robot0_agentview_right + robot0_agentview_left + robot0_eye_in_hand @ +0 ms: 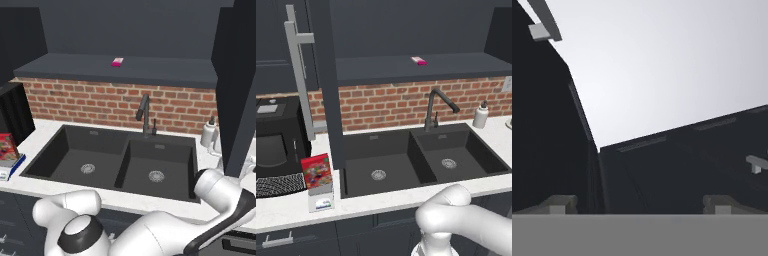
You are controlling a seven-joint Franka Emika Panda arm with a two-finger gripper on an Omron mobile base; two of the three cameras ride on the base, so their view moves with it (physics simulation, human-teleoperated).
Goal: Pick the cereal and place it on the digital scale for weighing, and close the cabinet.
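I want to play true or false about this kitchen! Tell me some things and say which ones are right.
1. The red cereal box stands on the small scale. True.
2. The cabinet door over the sink is shut. False: it stands open, and the shelf inside shows.
3. A small pink thing lies on the cabinet shelf. True.
4. The tap is white. False: it is dark, like the sink.
5. The end effector is holding the cereal box. False: its jaws are open with nothing between them.
6. The soap bottle stands on the counter to the right of the sink. True.
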